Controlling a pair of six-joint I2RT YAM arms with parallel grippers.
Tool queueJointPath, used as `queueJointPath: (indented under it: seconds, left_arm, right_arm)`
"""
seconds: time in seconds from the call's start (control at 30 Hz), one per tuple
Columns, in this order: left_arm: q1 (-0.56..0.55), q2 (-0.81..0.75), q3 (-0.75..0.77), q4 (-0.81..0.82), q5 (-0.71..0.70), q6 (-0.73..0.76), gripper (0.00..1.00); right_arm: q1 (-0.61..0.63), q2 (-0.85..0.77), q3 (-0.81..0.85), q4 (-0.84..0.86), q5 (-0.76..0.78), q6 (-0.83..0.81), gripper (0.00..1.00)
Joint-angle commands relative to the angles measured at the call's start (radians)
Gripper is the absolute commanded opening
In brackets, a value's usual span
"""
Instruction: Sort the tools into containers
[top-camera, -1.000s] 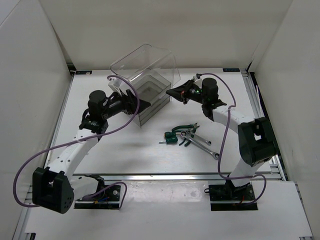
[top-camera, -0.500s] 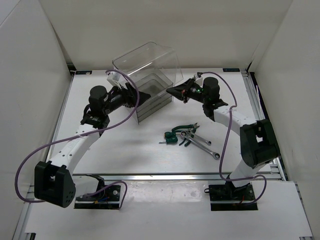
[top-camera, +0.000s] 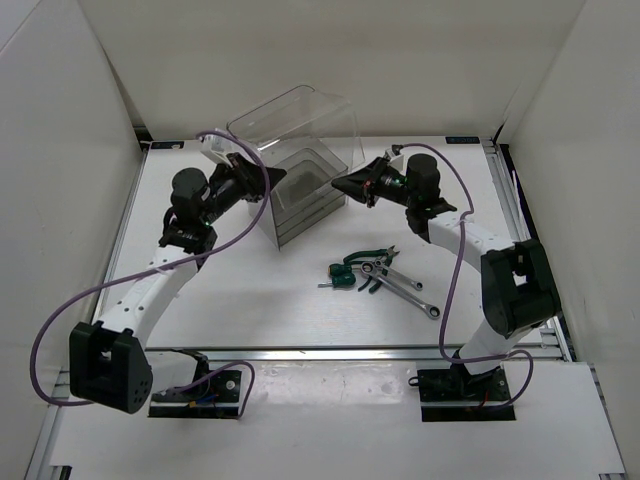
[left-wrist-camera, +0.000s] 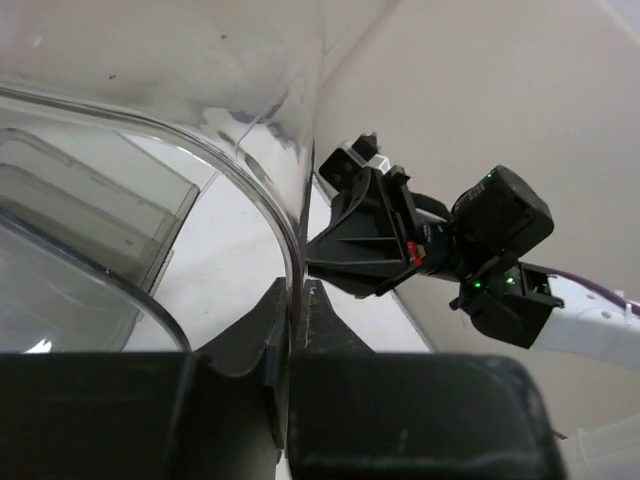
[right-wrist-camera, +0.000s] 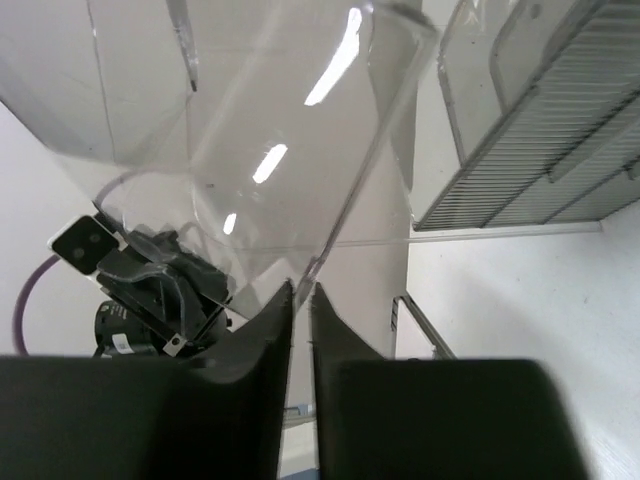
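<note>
**Left gripper** (left-wrist-camera: 297, 290): jaws drawn narrow, pinching the curved clear wall of the organiser (top-camera: 300, 130). The wall's edge passes straight between the fingers.

**Right gripper** (right-wrist-camera: 301, 290): jaws narrow, with the organiser's thin clear edge entering at the tips. It appears to be clamped on that edge, though the wrist view is too glare-ridden to confirm firm contact.

**Organiser:** it sits directly between the two grippers, one on either flank. In the top view it looks tipped rather than square on the table (top-camera: 230, 300). Its clear, open-topped containers are stacked together.

**Tools:** none is held or sorted. The pliers (top-camera: 374, 258), a screwdriver (top-camera: 340, 276) and a wrench (top-camera: 408, 292) lie in one cluster on the table, back from the right gripper toward its own base and well apart from the left gripper.

**Governing relation:** the right arm is clearly the nearer. The wrench's long axis runs diagonally, away from the cluster toward the right arm's base.

**Judgement:** a pick calls for the right gripper to let go, retreat and descend.

**Markings:** no brand, label or writing is legible in any view.
</note>
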Motion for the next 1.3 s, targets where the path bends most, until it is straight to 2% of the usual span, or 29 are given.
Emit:
queueJointPath:
  seconds: [0.0, 0.13, 0.3, 0.37, 0.4, 0.43, 0.47, 0.53, 0.57, 0.63, 0.73, 1.0, 1.27]
  left_arm:
    - [-0.008, -0.003, 0.065, 0.083, -0.011, -0.075, 0.1]
    - [-0.006, 0.016, 0.101, 0.082, -0.023, -0.127, 0.1]
    - [-0.002, 0.037, 0.141, 0.082, -0.058, -0.221, 0.1]
    - [0.001, 0.043, 0.157, 0.083, -0.078, -0.261, 0.1]
    - [0.001, 0.05, 0.16, 0.086, -0.103, -0.306, 0.1]
    - [0.007, 0.05, 0.166, 0.098, -0.115, -0.331, 0.1]
    - [0.009, 0.05, 0.169, 0.103, -0.127, -0.353, 0.1]
    - [0.014, 0.05, 0.17, 0.106, -0.17, -0.418, 0.1]
    - [0.012, 0.047, 0.17, 0.108, -0.186, -0.439, 0.1]
    - [0.015, 0.053, 0.172, 0.102, -0.219, -0.494, 0.1]
    - [0.017, 0.054, 0.172, 0.091, -0.256, -0.563, 0.1]
    - [0.017, 0.06, 0.172, 0.063, -0.308, -0.71, 0.1]
    - [0.015, 0.093, 0.215, 0.039, -0.299, -0.795, 0.1]
  right_arm:
    - [0.003, -0.034, 0.026, -0.013, -0.051, -0.023, 0.18]
    - [-0.037, -0.056, 0.023, -0.049, -0.057, -0.042, 0.38]
    - [-0.118, -0.135, -0.029, -0.154, -0.047, -0.139, 0.45]
    - [-0.148, -0.185, -0.034, -0.281, -0.031, -0.21, 0.46]
    - [-0.166, -0.2, -0.029, -0.347, -0.019, -0.317, 0.46]
    - [-0.172, -0.227, -0.012, -0.519, 0.022, -0.385, 0.46]
    - [-0.175, -0.24, 0.005, -0.621, 0.053, -0.525, 0.46]
    - [-0.166, -0.258, 0.038, -0.836, 0.146, -0.647, 0.46]
    - [-0.16, -0.261, 0.035, -0.886, 0.172, -0.746, 0.46]
    - [-0.16, -0.283, 0.002, -0.972, 0.226, -0.814, 0.46]
    - [-0.16, -0.289, -0.053, -1.033, 0.281, -0.943, 0.46]
    - [-0.123, -0.252, -0.109, -1.079, 0.464, -1.115, 0.46]
    - [0.052, -0.172, -0.097, -1.096, 0.692, -1.293, 0.46]
